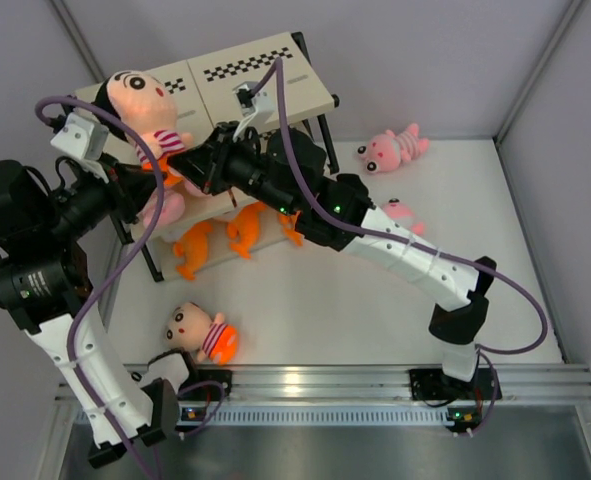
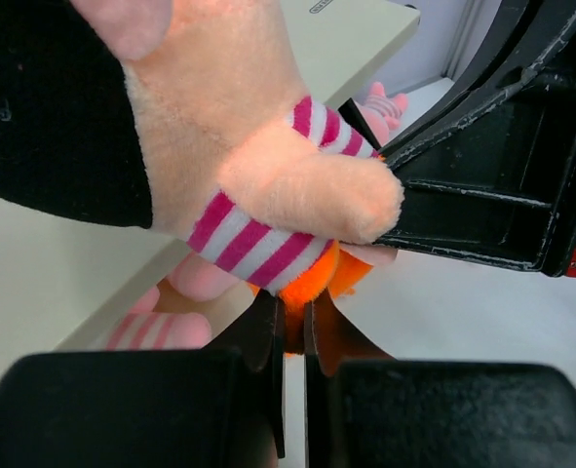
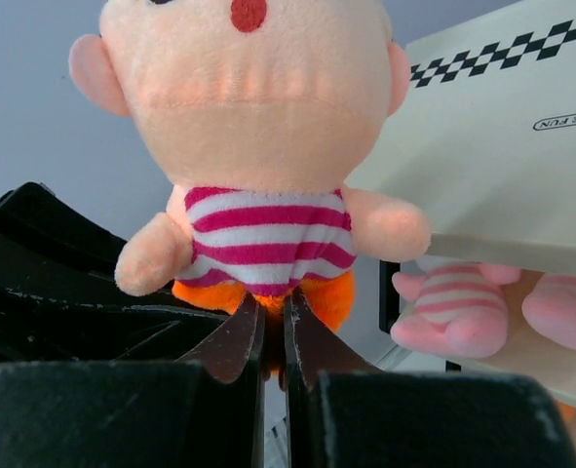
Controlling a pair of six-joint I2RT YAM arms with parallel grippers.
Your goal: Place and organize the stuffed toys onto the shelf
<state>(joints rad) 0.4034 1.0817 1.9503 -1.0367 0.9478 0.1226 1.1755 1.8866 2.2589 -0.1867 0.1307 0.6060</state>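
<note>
Our left end effector (image 2: 292, 314) and right end effector (image 3: 273, 314) both pinch the doll (image 1: 135, 100); if we pull apart, it may rip.

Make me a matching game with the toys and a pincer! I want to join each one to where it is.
Things:
1 orange fish
2 pink animal
3 left pincer
4 loose doll

Places:
A near the table's front edge
B shut on the held doll's orange bottom
C on the table, right of the shelf
D under the shelf's top board

Pairs: 1-D, 2-C, 3-B, 4-A
</note>
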